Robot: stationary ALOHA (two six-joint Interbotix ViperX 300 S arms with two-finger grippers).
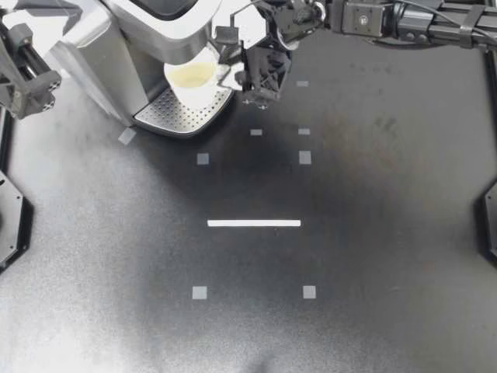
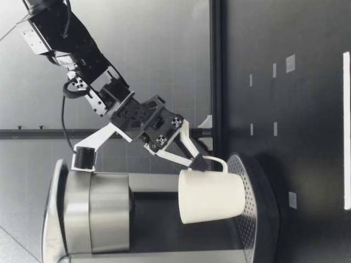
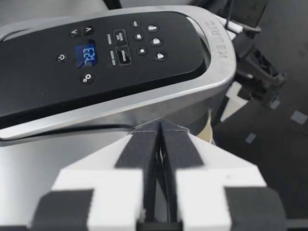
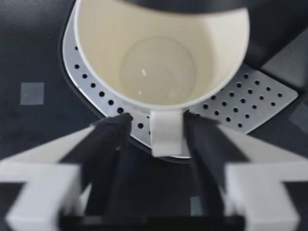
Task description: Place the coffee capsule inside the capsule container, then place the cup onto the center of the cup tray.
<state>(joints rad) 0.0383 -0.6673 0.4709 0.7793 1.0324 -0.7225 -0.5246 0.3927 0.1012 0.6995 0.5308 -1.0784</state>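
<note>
A white cup [image 1: 192,78] stands upright on the coffee machine's perforated cup tray [image 1: 175,116], under the spout. My right gripper [image 1: 233,75] reaches in beside it, open. In the right wrist view the cup's handle [image 4: 167,132] sits between the dark fingers [image 4: 109,139], with a gap on at least one side. From table height the cup [image 2: 211,196] rests flat on the tray [image 2: 251,219]. My left arm [image 1: 27,74] is at the far left; its gripper [image 3: 160,137] is shut on nothing, above the machine's top. No capsule shows anywhere.
The silver coffee machine [image 1: 116,31] fills the back left, its black control panel [image 3: 96,57] lit. White tape squares [image 1: 304,158] and a white strip [image 1: 254,223] mark the dark table.
</note>
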